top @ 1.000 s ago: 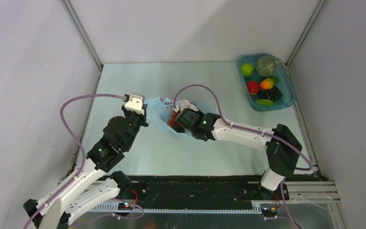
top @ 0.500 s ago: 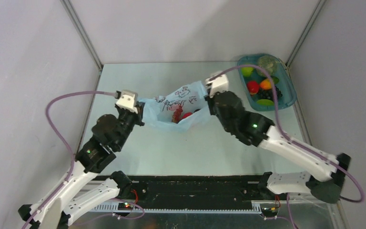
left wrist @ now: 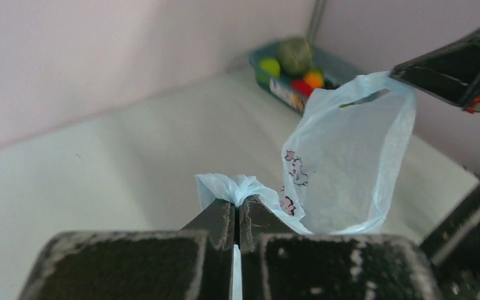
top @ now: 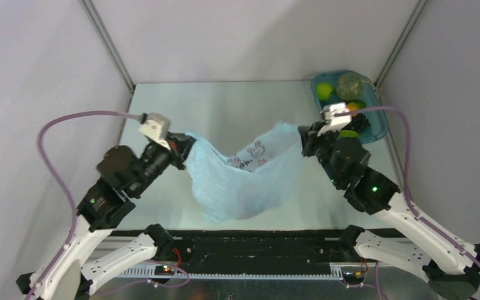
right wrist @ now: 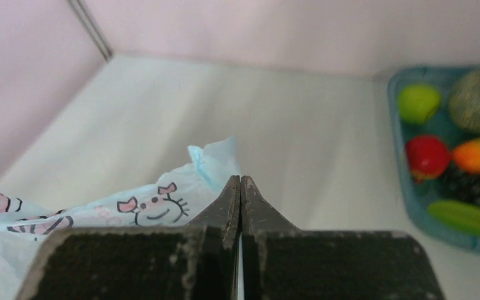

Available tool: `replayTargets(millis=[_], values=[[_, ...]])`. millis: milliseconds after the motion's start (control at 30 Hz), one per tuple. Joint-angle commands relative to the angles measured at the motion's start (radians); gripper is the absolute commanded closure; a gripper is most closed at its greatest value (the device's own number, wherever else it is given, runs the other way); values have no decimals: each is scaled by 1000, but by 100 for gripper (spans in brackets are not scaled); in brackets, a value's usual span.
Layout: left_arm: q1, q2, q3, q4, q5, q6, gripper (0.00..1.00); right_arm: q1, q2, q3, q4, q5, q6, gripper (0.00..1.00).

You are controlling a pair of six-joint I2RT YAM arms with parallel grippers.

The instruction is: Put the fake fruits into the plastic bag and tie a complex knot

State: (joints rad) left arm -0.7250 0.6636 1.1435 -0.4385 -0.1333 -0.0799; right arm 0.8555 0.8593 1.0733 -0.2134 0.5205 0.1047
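The plastic bag (top: 244, 181) is hung spread between the left gripper (top: 180, 142) and right gripper (top: 302, 134), each clamped on a top edge, presumably for knotting.

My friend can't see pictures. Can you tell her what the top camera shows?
Two robot arms hold a light-blue plastic bag stretched between them over a table, the left gripper and right gripper each shut on an upper corner. A teal tray of toy fruits sits in the far right corner.

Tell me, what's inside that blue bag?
Only cartoon prints on the bag show through its open top; whatever lies in the sagging bottom is hidden by the film.
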Motion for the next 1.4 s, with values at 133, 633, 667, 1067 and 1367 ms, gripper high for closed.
replayTargets(millis=[133, 633, 667, 1067, 1367], values=[[3, 15, -97, -71, 120, -116, 100, -3, -96, -214, 15, -135, 153, 97], [11, -2, -149, 56, 97, 78, 100, 15, -61, 19, -260, -393, -152, 1], [15, -2, -152, 59, 102, 78, 100, 27, -22, 52, -287, -383, -175, 2], [23, -10, -187, 73, 125, 62, 100, 199, 168, 116, -515, -120, -262, 6], [27, -6, -168, 67, 126, 58, 100, 247, 244, 122, -497, 173, -240, 34]])
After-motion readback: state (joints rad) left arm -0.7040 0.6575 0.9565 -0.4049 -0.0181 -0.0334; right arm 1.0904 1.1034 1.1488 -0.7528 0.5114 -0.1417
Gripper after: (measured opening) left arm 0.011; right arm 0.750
